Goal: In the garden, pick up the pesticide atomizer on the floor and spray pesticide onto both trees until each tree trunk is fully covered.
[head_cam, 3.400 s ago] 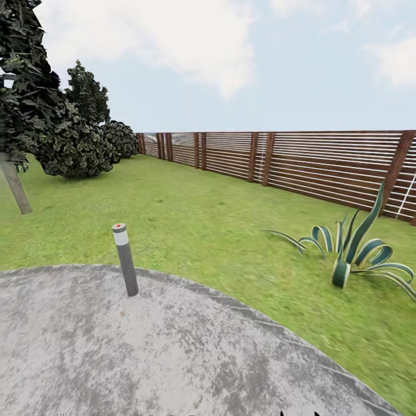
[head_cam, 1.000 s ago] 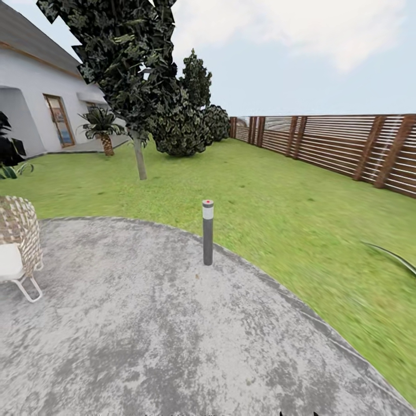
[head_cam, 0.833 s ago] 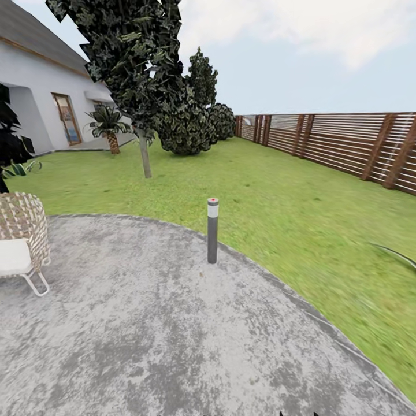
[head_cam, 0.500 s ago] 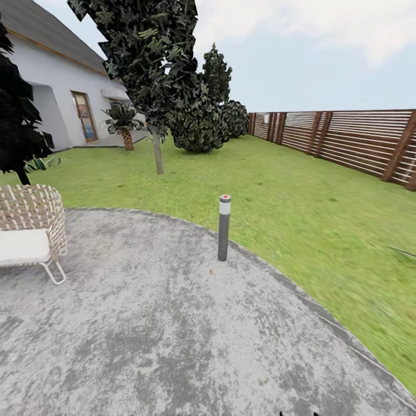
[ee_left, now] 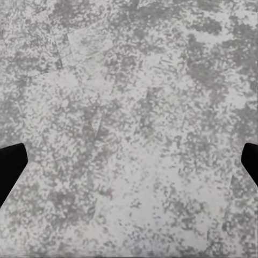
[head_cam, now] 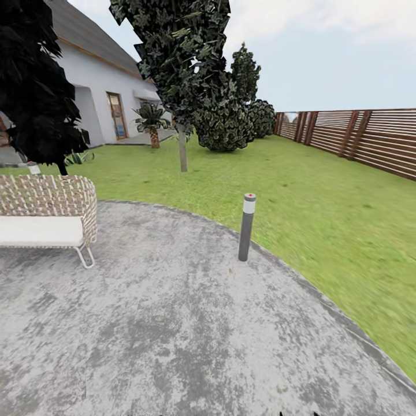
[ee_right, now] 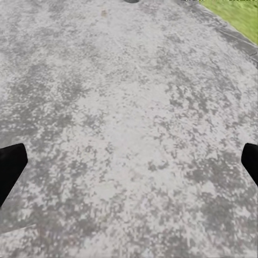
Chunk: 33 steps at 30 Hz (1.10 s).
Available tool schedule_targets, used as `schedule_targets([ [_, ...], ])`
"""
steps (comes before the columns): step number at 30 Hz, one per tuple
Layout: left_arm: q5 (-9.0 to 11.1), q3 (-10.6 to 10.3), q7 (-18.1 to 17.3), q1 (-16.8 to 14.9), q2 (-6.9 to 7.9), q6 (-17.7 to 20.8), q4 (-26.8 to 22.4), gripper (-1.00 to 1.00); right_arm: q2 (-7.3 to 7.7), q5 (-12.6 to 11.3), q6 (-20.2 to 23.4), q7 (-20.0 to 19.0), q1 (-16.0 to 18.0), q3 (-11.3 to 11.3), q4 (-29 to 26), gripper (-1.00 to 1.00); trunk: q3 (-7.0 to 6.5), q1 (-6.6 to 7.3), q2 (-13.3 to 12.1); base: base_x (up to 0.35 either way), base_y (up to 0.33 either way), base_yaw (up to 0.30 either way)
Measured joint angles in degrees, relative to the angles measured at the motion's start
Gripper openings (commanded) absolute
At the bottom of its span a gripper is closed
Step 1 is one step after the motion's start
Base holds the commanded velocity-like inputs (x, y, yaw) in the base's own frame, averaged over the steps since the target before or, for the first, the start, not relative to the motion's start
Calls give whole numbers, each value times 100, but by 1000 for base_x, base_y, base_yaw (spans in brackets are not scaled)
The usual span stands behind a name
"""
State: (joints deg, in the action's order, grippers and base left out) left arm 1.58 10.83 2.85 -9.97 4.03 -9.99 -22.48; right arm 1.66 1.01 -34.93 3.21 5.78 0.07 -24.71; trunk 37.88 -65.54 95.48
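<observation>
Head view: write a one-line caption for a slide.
Round paved patch with a bollard lamp at its edge, wicker seat beside it, tree and lawn beyond.

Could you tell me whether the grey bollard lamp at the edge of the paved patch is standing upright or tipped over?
Upright. The bollard lamp rises straight from the round paved patch beside the grass, its white band and red top uppermost.
</observation>
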Motion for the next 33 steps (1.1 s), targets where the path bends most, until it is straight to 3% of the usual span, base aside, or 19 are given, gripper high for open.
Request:
schedule_targets([
  [33,-15,31,-1,0,-16,0,0,100,-2,-2,-1,1,0,-8,-7,100,593,-725,1324,0,0,279],
])
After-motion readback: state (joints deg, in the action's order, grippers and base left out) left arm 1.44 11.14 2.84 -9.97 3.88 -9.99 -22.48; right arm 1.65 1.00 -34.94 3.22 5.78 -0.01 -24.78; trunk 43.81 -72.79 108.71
